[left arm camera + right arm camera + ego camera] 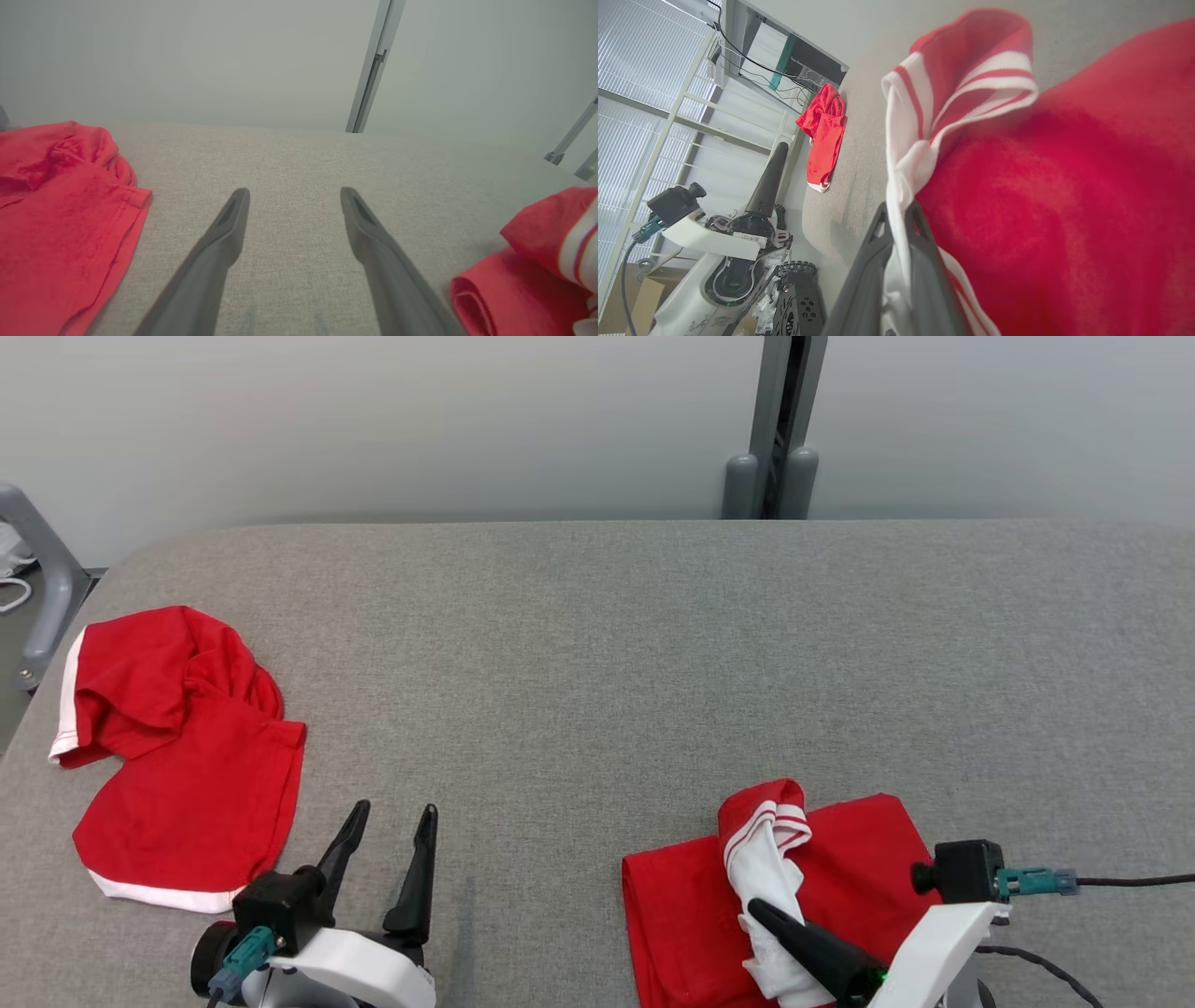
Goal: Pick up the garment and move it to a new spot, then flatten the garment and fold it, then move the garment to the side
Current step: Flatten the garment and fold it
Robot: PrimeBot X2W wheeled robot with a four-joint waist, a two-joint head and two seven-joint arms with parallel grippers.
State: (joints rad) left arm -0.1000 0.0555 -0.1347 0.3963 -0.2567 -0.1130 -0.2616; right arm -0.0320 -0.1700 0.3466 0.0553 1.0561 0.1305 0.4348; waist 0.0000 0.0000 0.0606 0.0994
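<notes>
Clutter first: a second red garment (177, 747) lies crumpled at the left edge of the table (597, 644), well apart from the work. Just beside it the left tool (394, 810) hovers with its 2 fingers spread wide, holding nothing. At the near right lies the garment (859, 868), folded flat, and the right tool (761, 909) is clamped on its white striped band (761, 854). This looks like the release step. Next the right tool lets go, with the garment staying at the near right.
</notes>
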